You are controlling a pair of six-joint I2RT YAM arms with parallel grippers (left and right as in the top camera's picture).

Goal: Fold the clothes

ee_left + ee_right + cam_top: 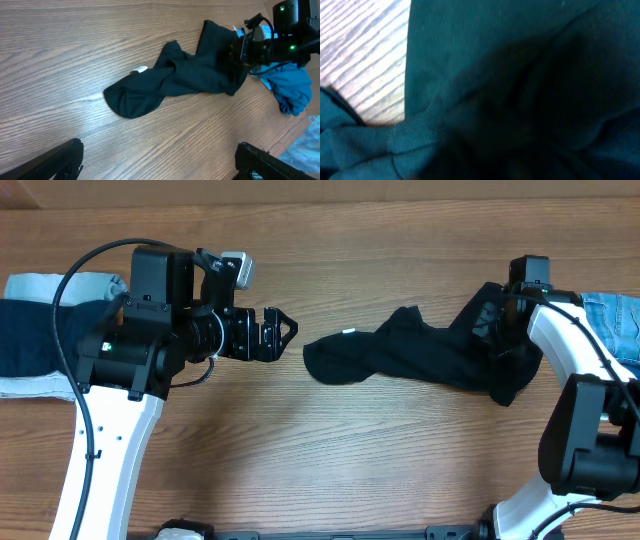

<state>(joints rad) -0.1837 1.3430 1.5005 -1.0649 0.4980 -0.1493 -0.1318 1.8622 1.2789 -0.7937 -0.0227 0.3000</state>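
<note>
the black garment (400, 355) lay bunched on the table (300, 470), right of centre. left claw (290, 332) stood wide near its left end. right claw (239, 50) sat buried in the other end; its grip could not be told. likely step: spreading it flat, which next needed opposite edges pinched.

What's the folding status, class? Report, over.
Left tool open, clear of black garment. Right tool buried in it, grip unclear. Garment bunched, unfolded. Bright blue cloth beside right tool.
</note>
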